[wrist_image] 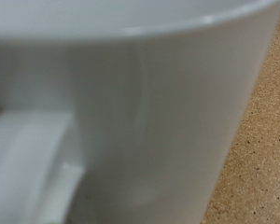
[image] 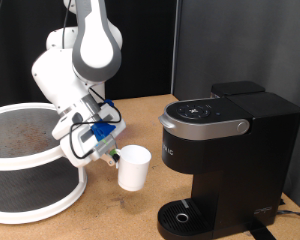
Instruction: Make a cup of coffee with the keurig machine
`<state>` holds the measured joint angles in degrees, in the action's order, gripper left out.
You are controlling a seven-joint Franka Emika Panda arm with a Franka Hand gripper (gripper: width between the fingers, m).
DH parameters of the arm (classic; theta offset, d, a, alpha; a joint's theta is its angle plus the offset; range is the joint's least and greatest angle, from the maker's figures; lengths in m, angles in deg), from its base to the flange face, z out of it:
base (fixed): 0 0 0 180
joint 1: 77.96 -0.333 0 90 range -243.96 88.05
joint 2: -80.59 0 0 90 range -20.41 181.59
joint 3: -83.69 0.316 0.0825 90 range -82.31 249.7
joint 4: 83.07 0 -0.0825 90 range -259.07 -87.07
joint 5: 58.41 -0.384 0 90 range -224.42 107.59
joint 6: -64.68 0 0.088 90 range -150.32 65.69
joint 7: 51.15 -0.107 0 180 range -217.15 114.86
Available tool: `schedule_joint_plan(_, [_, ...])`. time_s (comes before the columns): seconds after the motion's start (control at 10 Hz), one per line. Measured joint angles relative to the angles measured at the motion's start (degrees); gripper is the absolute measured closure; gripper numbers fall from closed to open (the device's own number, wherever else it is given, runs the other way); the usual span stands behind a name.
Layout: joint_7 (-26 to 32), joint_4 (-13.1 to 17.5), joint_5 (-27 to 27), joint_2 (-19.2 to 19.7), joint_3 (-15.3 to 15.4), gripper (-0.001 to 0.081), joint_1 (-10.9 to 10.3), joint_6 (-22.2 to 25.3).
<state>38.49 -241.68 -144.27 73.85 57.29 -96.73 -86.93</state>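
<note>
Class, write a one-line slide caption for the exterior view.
The hand holds the white cup in the air beside the black keurig machine, its drip tray bare.

Glossy white glaze, smooth like ceramic, on the cup [image: 134,167], with soft reflections across the wall and handle in the wrist view [wrist_image: 140,103]. Matt black plastic on the body of the keurig machine [image: 225,150], at 3 o'clock from the cup; brushed silver-grey trim around the lid, slightly shiny on top. Smooth, glossy white plastic shells on the robot arm [image: 85,50]. Speckled, grainy tan board for the table [image: 140,215], like cork or particleboard, matt. Fine dark grey mesh on the round rack [image: 30,185], with a rusty brown stain.
</note>
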Motion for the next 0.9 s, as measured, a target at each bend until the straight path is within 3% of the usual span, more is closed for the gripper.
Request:
schedule_joint_plan(0.3, [5.5, 3.0, -10.7, 4.5, 2.2, 0.0739, -1.3, 0.0])
schedule_joint_plan(0.9, [13.9, 12.9, -27.3, 15.4, 6.4, 0.0739, -2.2, 1.4])
